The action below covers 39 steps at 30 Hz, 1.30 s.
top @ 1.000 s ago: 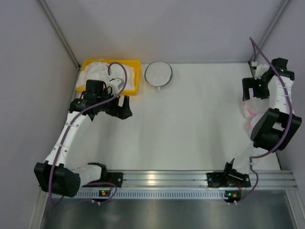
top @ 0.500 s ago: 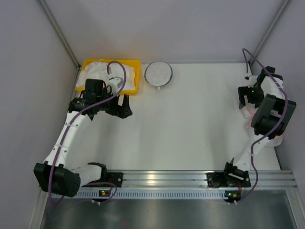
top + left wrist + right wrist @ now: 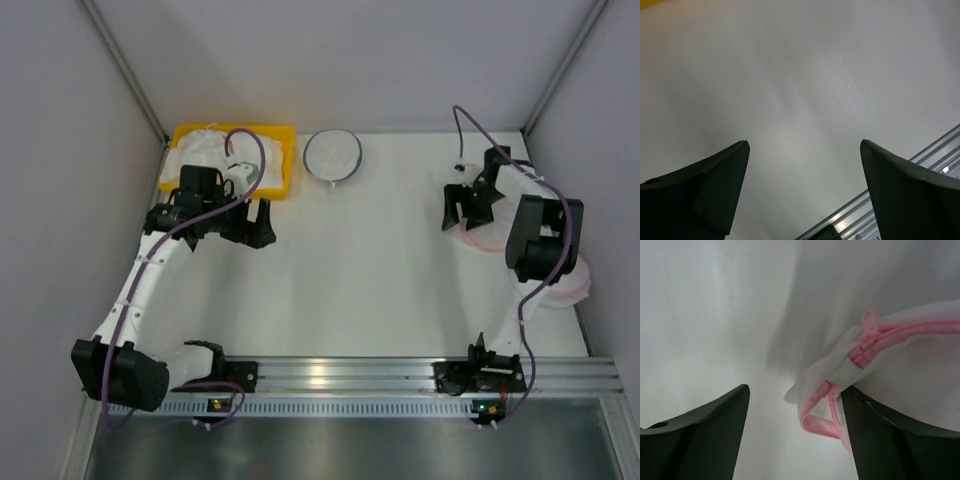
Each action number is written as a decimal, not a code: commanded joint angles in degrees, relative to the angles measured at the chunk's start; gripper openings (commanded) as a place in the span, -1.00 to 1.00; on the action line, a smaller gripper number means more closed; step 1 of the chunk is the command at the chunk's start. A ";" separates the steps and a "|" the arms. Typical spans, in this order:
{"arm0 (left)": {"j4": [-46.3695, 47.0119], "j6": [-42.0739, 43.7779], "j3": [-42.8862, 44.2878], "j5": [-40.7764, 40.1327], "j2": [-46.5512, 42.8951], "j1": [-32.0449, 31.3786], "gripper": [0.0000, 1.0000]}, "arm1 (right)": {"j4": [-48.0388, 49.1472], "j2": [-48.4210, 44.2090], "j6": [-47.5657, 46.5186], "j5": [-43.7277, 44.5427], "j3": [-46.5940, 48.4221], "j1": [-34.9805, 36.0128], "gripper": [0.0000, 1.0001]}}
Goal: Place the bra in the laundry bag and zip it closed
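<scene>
At the right side of the table (image 3: 380, 280), the right pincer (image 3: 468, 215) is spread over the soft, floppy laundry bag (image 3: 905, 370); its pink zip edge (image 3: 900, 332) looks best to pinch. The bra (image 3: 205, 150) lies in the yellow tray (image 3: 290, 160)

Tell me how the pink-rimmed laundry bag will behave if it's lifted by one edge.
Probably floppy: in the right wrist view the laundry bag is creased, and its pink zip bends and loops loosely next to the right gripper. Likely light, since it looks like thin fabric. Lifted by one edge, it would most likely sag and hang rather than keep its round shape.
</scene>
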 commanded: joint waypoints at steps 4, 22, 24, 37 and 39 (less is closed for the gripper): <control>-1.65 0.78 3.90 -1.03 0.90 0.09 0.96 | 7.51 -0.28 13.54 -20.67 3.70 9.88 0.58; -2.00 1.22 5.67 2.14 3.62 0.09 0.96 | 7.33 2.17 3.44 -10.59 21.64 5.77 0.46; -2.09 1.31 5.75 1.17 3.97 0.09 0.96 | 9.09 4.97 5.02 -11.28 20.42 5.77 0.39; -2.00 1.04 5.58 2.05 3.54 0.09 0.96 | 16.30 -1.15 13.90 -24.02 -4.44 6.12 0.06; -2.00 1.22 5.14 2.22 2.92 0.09 0.96 | 17.00 -4.92 16.00 -25.35 -10.51 6.65 0.06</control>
